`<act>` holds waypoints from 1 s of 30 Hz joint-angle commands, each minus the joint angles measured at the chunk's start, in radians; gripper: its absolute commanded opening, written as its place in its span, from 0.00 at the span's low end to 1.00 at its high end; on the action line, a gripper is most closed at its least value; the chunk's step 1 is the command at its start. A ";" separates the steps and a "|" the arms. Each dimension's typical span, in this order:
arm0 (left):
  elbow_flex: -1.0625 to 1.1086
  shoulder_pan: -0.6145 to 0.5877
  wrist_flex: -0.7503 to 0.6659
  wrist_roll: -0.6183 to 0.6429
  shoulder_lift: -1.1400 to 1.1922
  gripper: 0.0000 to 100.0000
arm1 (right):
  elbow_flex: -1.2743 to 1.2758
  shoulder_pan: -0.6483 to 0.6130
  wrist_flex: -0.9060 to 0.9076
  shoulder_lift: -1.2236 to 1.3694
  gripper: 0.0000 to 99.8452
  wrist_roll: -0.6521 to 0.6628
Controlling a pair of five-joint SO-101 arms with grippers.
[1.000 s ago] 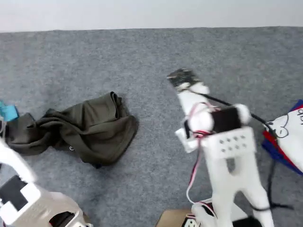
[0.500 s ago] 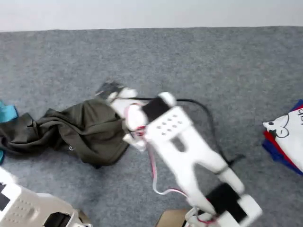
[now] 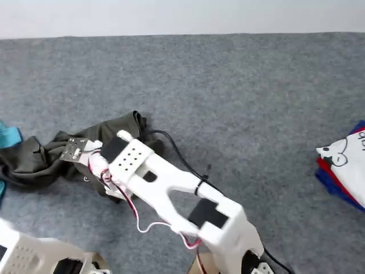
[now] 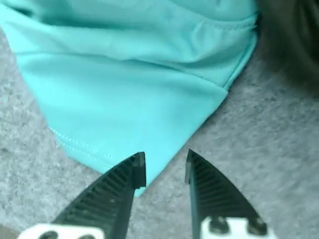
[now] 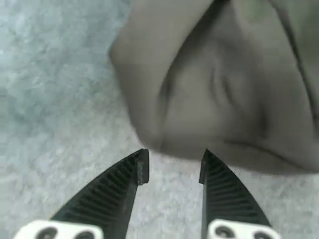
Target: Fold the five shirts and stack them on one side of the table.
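Three groups of cloth lie on the gray tabletop [image 3: 256, 85].

1. Olive shirt [image 3: 40, 157]: crumpled and unfolded, in the left half of the tabletop, towards the near edge. The cloth is bunched into thick rolls and creases, and a collar or hem stands up at its far right corner.
2. Teal shirt [image 3: 8, 136]: at the left edge, touching the olive shirt's left end.
3. Stack of folded shirts [image 3: 345, 165]: at the right edge, with white on top, then red, then blue.

Open room: a broad bare stretch of tabletop separates the olive shirt from the stack. A bare band also runs along the far edge, below the white wall [image 3: 182, 17].

The right arm [image 3: 171, 182] reaches from the near edge diagonally over the olive shirt and covers its middle. The left arm [image 3: 34, 257] sits at the near left corner.

Detail from the wrist views:
- The right gripper [image 5: 173, 163] has its fingers [image 5: 112, 191] parted by a narrow gap. The tips are just short of a rounded fold of the olive shirt [image 5: 224, 89], over bare tabletop.
- The left gripper [image 4: 164, 162] has its fingers [image 4: 117, 191] likewise narrowly parted. They are at a corner of the teal shirt [image 4: 134, 74], whose stitched hem is visible.
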 commanded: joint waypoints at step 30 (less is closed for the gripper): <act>0.001 -0.002 -0.009 -0.003 -0.002 0.14 | -0.477 -0.064 0.292 0.157 0.22 -0.127</act>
